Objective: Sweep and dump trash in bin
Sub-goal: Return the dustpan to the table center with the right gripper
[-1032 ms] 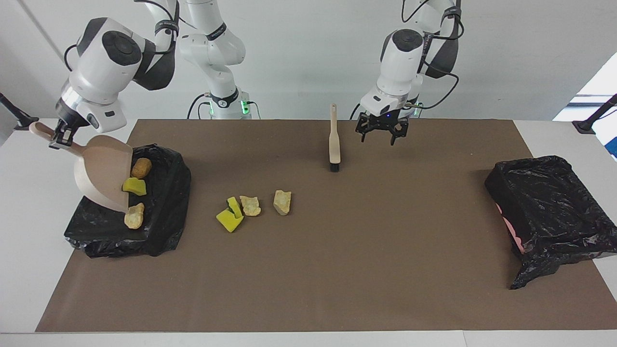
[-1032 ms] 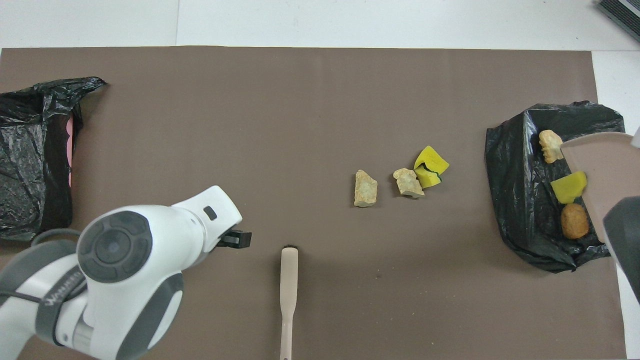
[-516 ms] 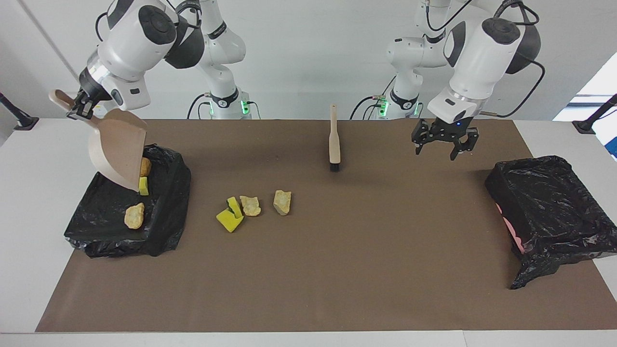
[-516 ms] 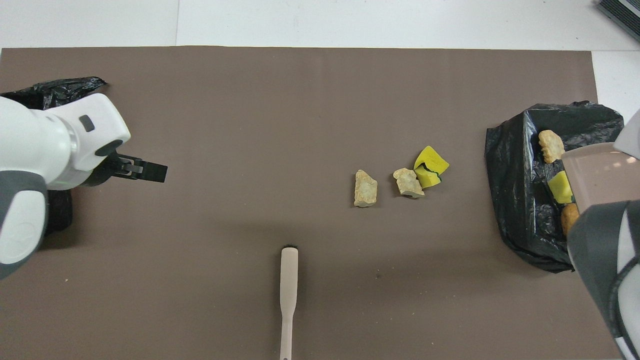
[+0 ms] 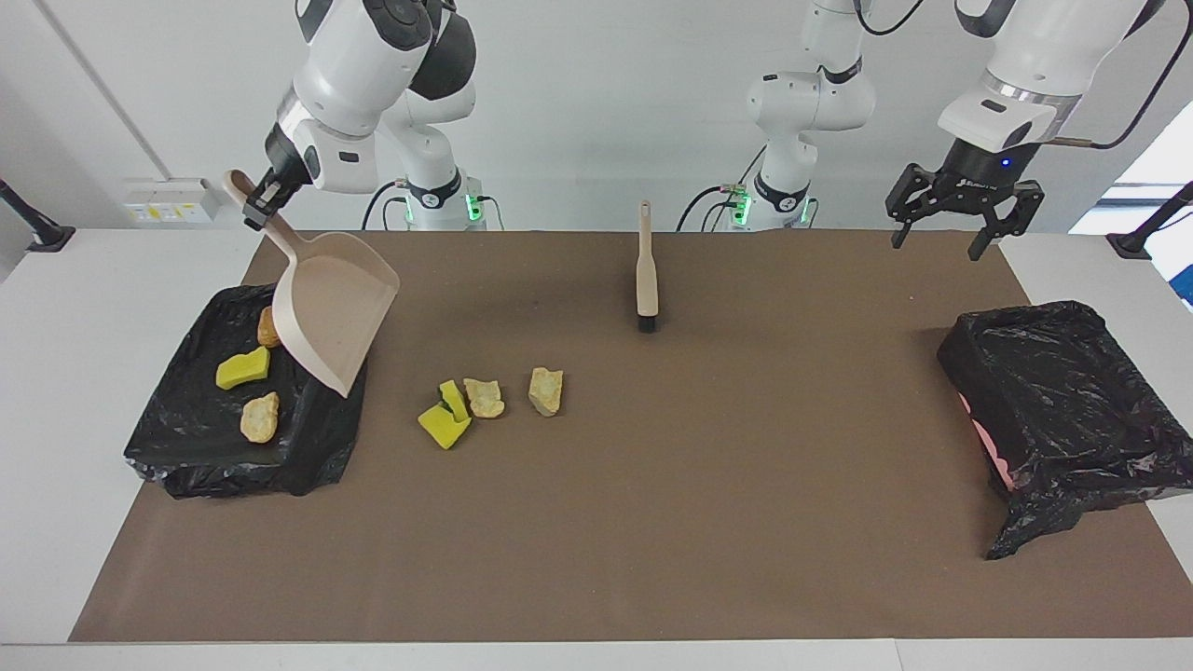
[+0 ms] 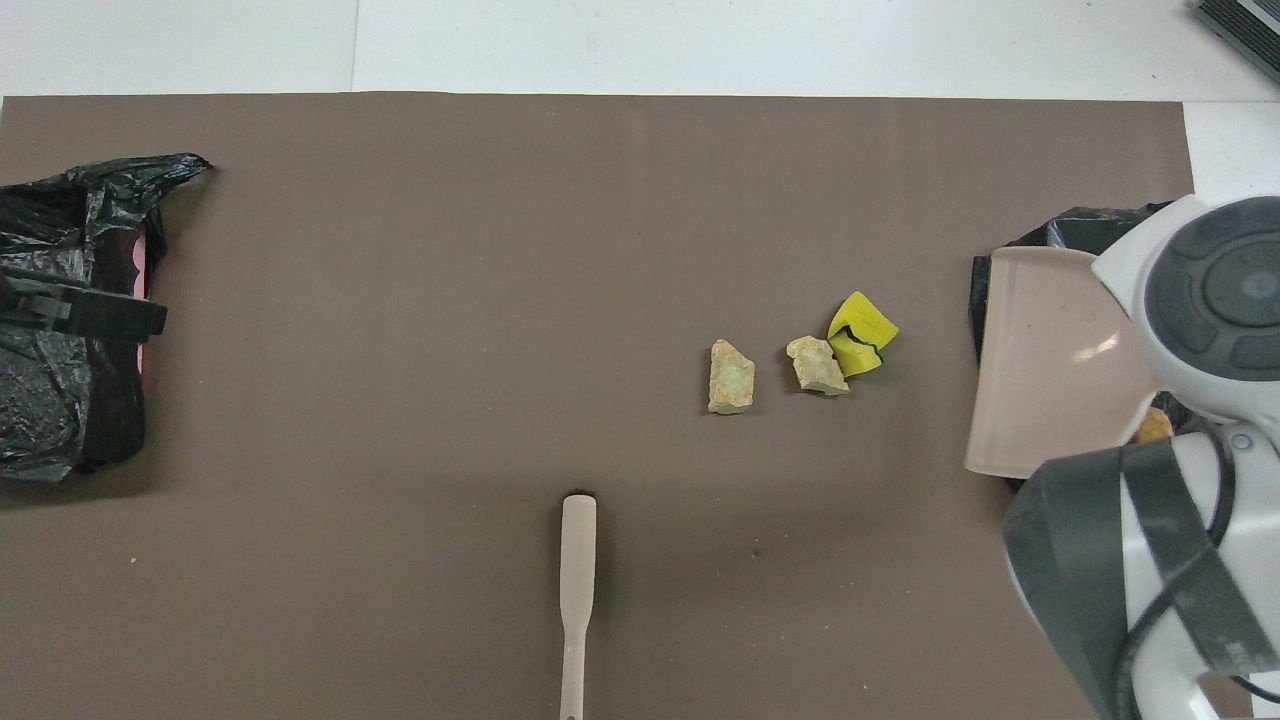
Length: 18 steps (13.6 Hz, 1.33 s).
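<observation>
My right gripper (image 5: 262,199) is shut on the handle of the beige dustpan (image 5: 331,308), which hangs tilted, mouth down, over the edge of the black-lined bin (image 5: 186,447). In that bin lie a yellow sponge piece (image 5: 242,369), a beige foam lump (image 5: 259,417) and a golden-brown nugget (image 5: 268,328). On the mat beside the bin lie a green-backed yellow sponge (image 5: 445,417) and two beige lumps (image 5: 484,397) (image 5: 546,390). They also show in the overhead view: the sponge (image 6: 860,332) and the lumps (image 6: 818,364) (image 6: 731,375). My left gripper (image 5: 955,233) is open and empty, raised over the left arm's end of the table.
The beige brush (image 5: 646,270) lies on the brown mat near the robots, bristles pointing away from them. A second black-lined bin (image 5: 1072,410) stands at the left arm's end. In the overhead view the right arm and dustpan (image 6: 1050,375) cover most of the first bin.
My right arm has lifted the dustpan and swung it from over the bin toward the trash on the mat. My left gripper has risen and moved toward the left arm's end.
</observation>
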Available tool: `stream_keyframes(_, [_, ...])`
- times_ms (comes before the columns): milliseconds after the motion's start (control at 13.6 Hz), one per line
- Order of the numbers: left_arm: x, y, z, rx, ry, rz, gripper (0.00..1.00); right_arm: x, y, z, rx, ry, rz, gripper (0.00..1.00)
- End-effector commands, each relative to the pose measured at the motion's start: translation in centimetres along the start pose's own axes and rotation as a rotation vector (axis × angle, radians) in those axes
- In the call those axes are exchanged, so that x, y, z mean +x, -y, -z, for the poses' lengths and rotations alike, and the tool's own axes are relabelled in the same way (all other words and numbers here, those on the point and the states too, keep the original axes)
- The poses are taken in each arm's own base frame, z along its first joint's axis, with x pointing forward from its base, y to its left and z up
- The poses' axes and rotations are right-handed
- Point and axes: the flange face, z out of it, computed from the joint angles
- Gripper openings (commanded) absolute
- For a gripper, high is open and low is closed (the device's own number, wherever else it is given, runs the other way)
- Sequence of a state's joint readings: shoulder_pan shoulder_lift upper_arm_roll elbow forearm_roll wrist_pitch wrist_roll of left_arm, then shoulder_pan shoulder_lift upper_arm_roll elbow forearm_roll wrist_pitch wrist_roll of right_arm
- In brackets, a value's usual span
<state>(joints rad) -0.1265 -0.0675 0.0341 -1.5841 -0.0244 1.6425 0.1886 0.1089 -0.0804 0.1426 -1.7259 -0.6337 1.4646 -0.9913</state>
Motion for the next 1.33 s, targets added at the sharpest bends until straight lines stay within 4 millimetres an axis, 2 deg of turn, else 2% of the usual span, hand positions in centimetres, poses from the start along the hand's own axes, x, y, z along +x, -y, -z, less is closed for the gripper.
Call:
stream_keyframes(0, [0.1,0.0,0.0,0.011,0.032,-0.011,1.00,1.6,-0.4,0.9,0.023,-0.157,-0.193,0.00])
stream_keyframes(74, [0.1,-0.1,0.1,0.013,0.032,-0.013,1.00,2.2,-0.4,1.3,0.036,-0.215,-0.257,0.00])
stream_keyframes(221, [-0.1,-0.2,0.5,0.012,0.026,-0.013,1.00,4.4,-0.3,0.7,0.105,-0.252,-0.402,0.00])
stream_keyframes(442, [-0.2,-0.3,-0.3,0.004,0.077,-0.013,1.00,11.2,0.7,3.4,0.155,-0.318,-0.604,0.00])
stream_keyframes(516, [0.1,-0.3,0.6,0.006,0.067,-0.014,1.00,13.7,0.9,4.1,0.161,-0.325,-0.659,0.00])
stream_keyframes(737, [0.4,-0.2,0.3,0.009,0.072,-0.013,1.00,20.6,0.6,5.4,0.220,-0.337,-0.828,0.00])
stream_keyframes(811, [0.5,-0.4,0.3,0.008,0.074,-0.016,1.00,22.3,0.7,5.8,0.276,-0.362,-0.900,0.00])
stream_keyframes(959, [0.7,-1.0,-0.3,0.005,0.097,-0.026,1.00,24.3,0.9,5.8,0.394,-0.399,-1.031,0.00])
stream_keyframes(1106, [0.6,-1.1,0.4,0.010,0.080,-0.025,1.00,27.6,1.7,6.3,0.422,-0.400,-1.081,0.00])
stream_keyframes(1254, [0.3,-2.0,0.6,0.006,0.081,-0.033,1.00,29.8,1.1,6.6,0.477,-0.412,-1.187,0.00])
